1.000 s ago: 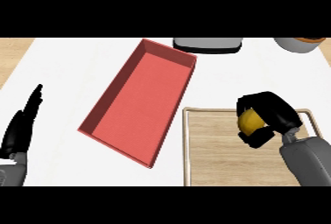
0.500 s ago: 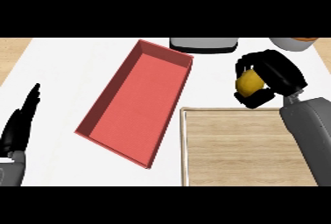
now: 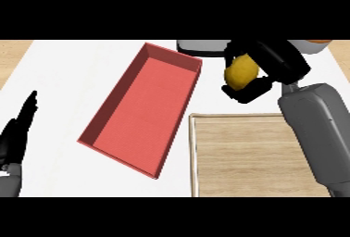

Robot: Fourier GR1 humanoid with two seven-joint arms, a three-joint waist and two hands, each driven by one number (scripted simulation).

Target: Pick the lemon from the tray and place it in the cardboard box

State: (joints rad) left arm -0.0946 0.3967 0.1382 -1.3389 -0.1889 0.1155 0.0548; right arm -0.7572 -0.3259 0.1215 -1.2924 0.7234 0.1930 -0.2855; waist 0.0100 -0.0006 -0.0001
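One yellow lemon [image 3: 241, 72] sits clamped in the curled black right hand [image 3: 268, 65], above the white counter [image 3: 75, 69] between the red rectangular cardboard box [image 3: 147, 106] and the light wooden tray [image 3: 253, 155]. At the lower left edge, the left hand [image 3: 17, 134] rests with fingers straight.

box [image 3: 147, 113] left of tray [image 3: 259, 157], bowl [image 3: 202, 46] behind

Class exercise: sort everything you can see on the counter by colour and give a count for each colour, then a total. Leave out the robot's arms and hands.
Yellow: 1, the lemon
Red: 1, the box
Light wood: 1, the tray
Grey: 1, a partly cut-off object at the far edge
Grey and orange: 1, a cut-off object at the far right corner
Total: 5
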